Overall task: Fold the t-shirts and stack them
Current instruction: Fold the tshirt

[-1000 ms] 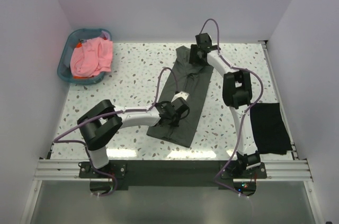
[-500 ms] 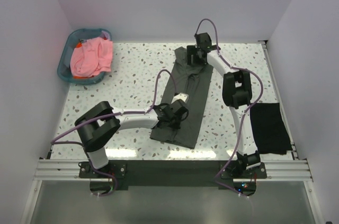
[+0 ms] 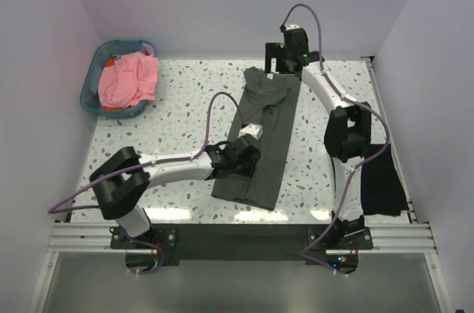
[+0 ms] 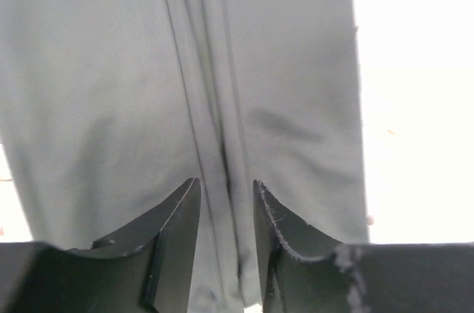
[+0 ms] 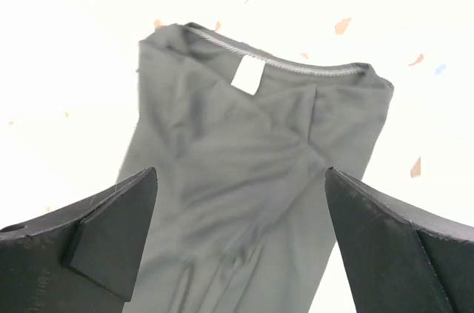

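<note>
Olive-grey t-shirt (image 5: 244,157), plain white label (image 5: 246,76) inside its collar.

I work over a white speckled table (image 3: 185,98) lit brightly from above, plain pale lilac walls (image 3: 222,2) enclosing it, a teal basket (image 3: 89,87) at its far-left corner.

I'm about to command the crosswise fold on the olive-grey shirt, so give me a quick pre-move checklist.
1. Dark olive-grey cloth t-shirt lies as a long flat strip: ok.
2. Right hand open wide over the collar end: ok.
3. Left hand jaws narrowly apart astride the centre crease; grip on cloth: cannot tell.
4. Folded black t-shirt lies apart at the speckled table's right edge: ok.
</note>
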